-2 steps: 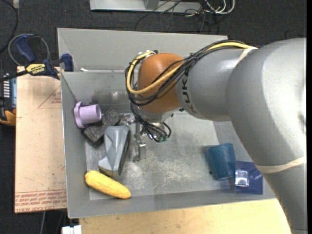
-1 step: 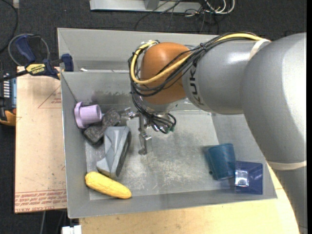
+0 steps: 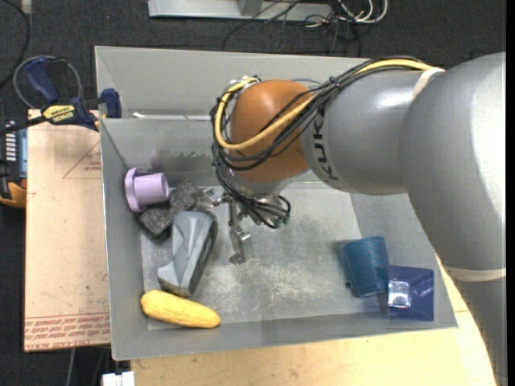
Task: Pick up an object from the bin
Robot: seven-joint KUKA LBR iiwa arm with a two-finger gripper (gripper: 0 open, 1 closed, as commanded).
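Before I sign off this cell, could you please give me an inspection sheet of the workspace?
Surface: grey metal bin, scuffed.
Job's things: grey wedge at left, nearest the gripper.
Clutter: lilac cup, dark lump, yellow corn-like piece, blue ribbed cup, blue packet.
Grippers: over bare floor just right of the wedge.
Cables: yellow and black cables looped round the orange wrist cover.
Surroundings: dark carpet, loose wires behind the bin.

- Dark speckled carpet (image 3: 56, 22) covers the floor, well above and to the left of the gripper (image 3: 237, 252) in the camera view.
- A flat grey metal base (image 3: 201, 6) lies on the carpet, far above the gripper.
- Black and white cables (image 3: 358, 2) trail over the carpet, up and right of the gripper, beside the base.
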